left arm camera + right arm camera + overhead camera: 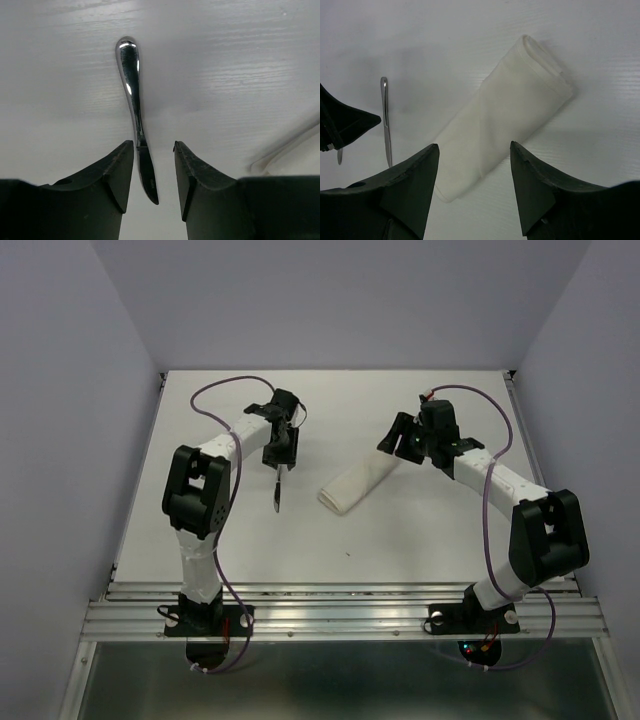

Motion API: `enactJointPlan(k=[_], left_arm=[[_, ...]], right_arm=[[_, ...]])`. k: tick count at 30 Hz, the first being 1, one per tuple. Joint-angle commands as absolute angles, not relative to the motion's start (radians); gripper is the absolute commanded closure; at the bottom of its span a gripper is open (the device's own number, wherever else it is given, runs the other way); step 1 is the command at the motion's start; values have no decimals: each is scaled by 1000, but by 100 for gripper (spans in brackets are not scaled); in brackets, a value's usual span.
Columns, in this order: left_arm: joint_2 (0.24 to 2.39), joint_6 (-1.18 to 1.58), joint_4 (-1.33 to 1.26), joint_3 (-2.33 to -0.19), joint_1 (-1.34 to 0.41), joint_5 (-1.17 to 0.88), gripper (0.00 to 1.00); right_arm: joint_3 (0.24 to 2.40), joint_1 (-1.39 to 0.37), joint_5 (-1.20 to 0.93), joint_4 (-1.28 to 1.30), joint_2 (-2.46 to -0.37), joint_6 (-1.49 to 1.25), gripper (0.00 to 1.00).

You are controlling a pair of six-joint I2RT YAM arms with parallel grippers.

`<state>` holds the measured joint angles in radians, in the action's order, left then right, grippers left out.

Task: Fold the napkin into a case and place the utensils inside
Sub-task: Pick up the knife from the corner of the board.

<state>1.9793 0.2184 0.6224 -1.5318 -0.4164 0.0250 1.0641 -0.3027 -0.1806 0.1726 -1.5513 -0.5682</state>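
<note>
The napkin is folded into a narrow white case (355,483) that lies slantwise at the table's middle. Seen from the right wrist, the case (510,115) runs from between my fingers up to the right, with its layered end farthest away. My right gripper (474,145) hovers open over the case's far end, also seen from above (392,443). A silver knife (131,85) lies on the table with its blade between the open jaws of my left gripper (153,144), close to the left finger. From above, the knife (277,492) points toward the near edge below the left gripper (280,466).
The white tabletop (420,530) is walled by pale panels at the back and both sides. A metal rail (340,615) with both arm bases runs along the near edge. Purple cables (215,390) loop over each arm. The knife (385,120) lies left of the case.
</note>
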Motion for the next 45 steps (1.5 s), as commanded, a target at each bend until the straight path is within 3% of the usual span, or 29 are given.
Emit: enactJointPlan(k=[1, 32, 40, 45], left_arm=[[1907, 229, 649, -1517, -394, 63, 50], [2057, 225, 689, -1543, -374, 38, 49], [2088, 222, 706, -1569, -374, 38, 60], [2127, 209, 716, -1594, -376, 28, 61]], right_arm=[[1063, -302, -179, 150, -1522, -560, 36], [1048, -302, -195, 132, -1522, -572, 35], [1043, -302, -196, 124, -1520, -575, 35], [1039, -302, -202, 115, -1520, -580, 35]])
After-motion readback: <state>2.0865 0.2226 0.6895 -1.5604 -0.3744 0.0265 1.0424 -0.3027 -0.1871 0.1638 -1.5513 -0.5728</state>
